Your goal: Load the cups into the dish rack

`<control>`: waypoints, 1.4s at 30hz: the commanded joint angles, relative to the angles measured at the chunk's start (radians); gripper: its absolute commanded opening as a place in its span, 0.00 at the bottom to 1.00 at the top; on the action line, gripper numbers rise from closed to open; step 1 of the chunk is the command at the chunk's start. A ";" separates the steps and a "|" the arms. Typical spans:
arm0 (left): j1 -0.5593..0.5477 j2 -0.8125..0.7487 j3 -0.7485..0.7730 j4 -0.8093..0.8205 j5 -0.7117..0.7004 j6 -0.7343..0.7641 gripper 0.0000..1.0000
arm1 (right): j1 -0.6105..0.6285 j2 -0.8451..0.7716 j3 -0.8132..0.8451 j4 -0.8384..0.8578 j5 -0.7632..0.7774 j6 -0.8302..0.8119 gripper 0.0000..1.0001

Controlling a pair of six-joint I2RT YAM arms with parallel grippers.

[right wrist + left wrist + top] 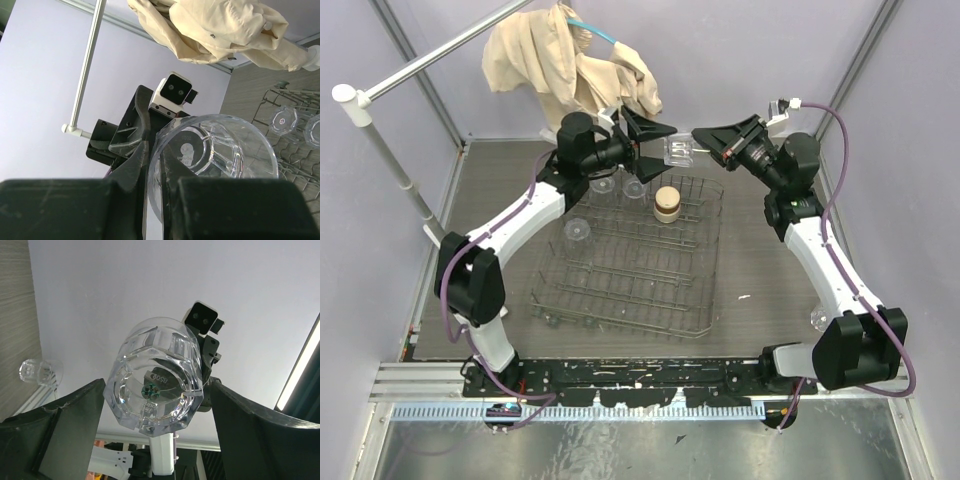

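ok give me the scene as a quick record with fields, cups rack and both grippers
held cup: clear, in the air near the rack's far edge, between the two grippers
right gripper: shut on the held cup's rim
left gripper: open, fingers either side of the held cup's base
dish rack: mid-table
in rack: tan cup, three clear cups
outside rack: loose clear cup, on the table beside the right arm
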 commanded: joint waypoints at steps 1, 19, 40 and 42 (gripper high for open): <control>-0.015 0.012 -0.003 0.068 -0.001 -0.028 0.85 | 0.006 -0.004 0.049 0.102 0.007 0.009 0.01; -0.004 -0.016 -0.082 0.062 0.006 0.026 0.00 | -0.001 -0.035 0.023 0.004 0.023 -0.092 0.50; 0.022 -0.181 0.058 -0.962 -0.345 0.866 0.00 | -0.125 -0.101 0.072 -0.580 0.205 -0.740 0.64; 0.017 -0.184 0.057 -1.019 -0.401 0.914 0.00 | -0.125 -0.107 0.068 -0.588 0.211 -0.746 0.64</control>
